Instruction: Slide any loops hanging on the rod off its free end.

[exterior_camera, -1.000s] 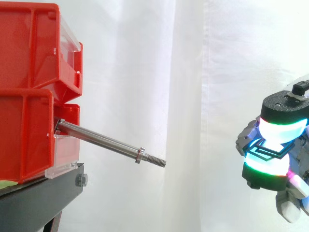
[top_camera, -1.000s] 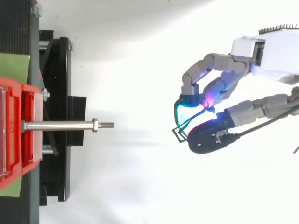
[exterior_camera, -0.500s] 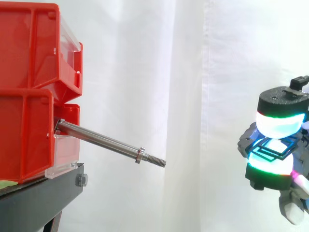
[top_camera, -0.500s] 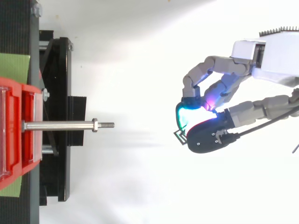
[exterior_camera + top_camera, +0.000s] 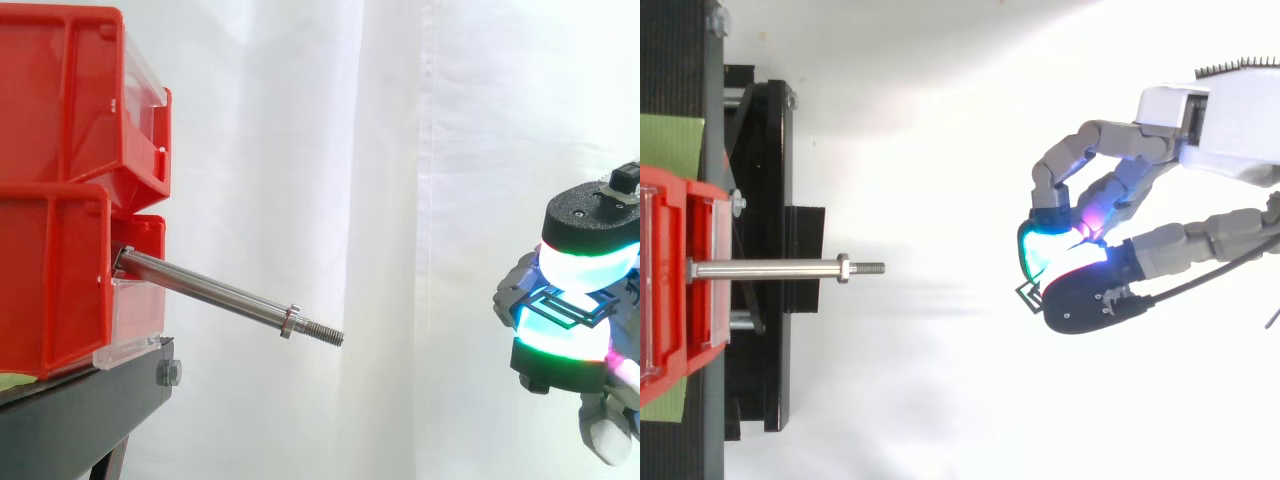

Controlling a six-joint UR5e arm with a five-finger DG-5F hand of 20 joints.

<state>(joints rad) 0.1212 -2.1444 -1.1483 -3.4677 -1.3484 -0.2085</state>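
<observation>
A steel rod [image 5: 215, 293] sticks out of the lower red bin [image 5: 50, 280] and slopes down toward its threaded free end [image 5: 330, 336], with a nut [image 5: 843, 268] just behind the thread. Nothing hangs on the rod. Well to the right of the free end, my hand [image 5: 1112, 188] is shut on a thin dark loop [image 5: 562, 308], which is pinched between glowing pads [image 5: 585, 262]. A corner of the loop [image 5: 1027, 293] pokes out toward the rod. A wide gap separates the loop from the rod tip.
Two red bins are stacked on a black stand [image 5: 80, 410] at the left, the upper bin [image 5: 70, 90] overhanging the rod's root. A white curtain [image 5: 400, 150] hangs behind. The arm's white body [image 5: 1230, 120] enters from the right.
The hand has shifted only slightly, its thumb pad closing in nearer the fingers over the loop. The rod and bins have not moved.
</observation>
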